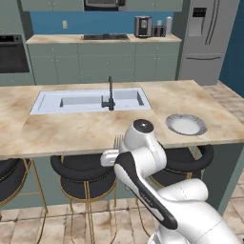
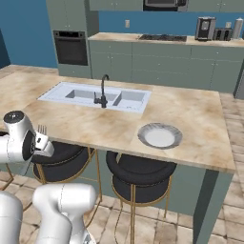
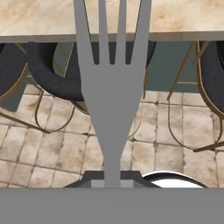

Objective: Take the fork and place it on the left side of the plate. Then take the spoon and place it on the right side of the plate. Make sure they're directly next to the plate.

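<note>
Gripper [image 3: 112, 181] clamped on the fork [image 3: 111, 109], jaws pinched tight around the narrow handle just below where it widens to the neck. Hand view looks straight up the fork: four tines fan out toward the top of the frame, crossing the edge of the island counter [image 3: 175, 19]. Behind the tines sit black bar stools [image 3: 48, 74] with thin brass legs, over a tan tiled floor [image 3: 166, 131].

From the left base view the tines [image 1: 117, 141] poke up just left of the arm's wrist, held off the counter's near edge, roughly over the stools. Right base view has the same tines [image 2: 42, 129] beside the hand at far left, near the counter's front edge.

Plate [image 1: 186, 124] lies flat on the island counter, right of the sink [image 1: 90, 101] and its black faucet [image 1: 110, 95], close to the front edge. Plate and fork are well apart. Can't make out the spoon anywhere
</note>
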Motion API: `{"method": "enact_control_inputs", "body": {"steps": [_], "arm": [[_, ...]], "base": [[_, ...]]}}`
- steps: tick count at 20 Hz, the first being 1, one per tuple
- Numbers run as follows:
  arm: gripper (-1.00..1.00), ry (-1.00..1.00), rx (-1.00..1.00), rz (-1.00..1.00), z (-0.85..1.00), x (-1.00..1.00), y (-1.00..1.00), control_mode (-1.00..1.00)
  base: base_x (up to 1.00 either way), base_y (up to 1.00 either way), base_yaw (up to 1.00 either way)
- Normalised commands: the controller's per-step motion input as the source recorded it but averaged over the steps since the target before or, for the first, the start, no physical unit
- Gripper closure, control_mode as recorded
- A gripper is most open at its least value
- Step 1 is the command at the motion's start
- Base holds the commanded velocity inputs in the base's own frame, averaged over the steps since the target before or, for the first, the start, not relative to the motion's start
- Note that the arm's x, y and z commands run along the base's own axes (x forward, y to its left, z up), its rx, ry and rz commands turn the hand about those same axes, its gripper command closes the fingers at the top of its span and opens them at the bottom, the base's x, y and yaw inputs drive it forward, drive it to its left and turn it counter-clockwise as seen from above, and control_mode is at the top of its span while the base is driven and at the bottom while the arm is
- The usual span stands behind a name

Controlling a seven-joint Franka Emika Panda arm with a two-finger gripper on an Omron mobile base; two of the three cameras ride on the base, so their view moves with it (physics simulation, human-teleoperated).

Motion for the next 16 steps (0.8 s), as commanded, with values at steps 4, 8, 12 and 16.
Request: {"method": "enact_control_inputs", "body": {"steps": [4, 8, 12, 16], "arm": [[1.00, 0.00, 0.00, 0.00, 0.00, 0.00, 0.00, 1.00], [1.00, 0.00, 0.00, 0.00, 0.00, 0.00, 0.00, 1.00], [1.00, 0.00, 0.00, 0.00, 0.00, 0.00, 0.00, 1.00], [1.00, 0.00, 0.00, 0.00, 0.00, 0.00, 0.00, 1.00]], "base": [[0.00, 0.00, 0.00], [0.00, 0.00, 0.00], [0.00, 0.00, 0.00], [0.00, 0.00, 0.00]]}}
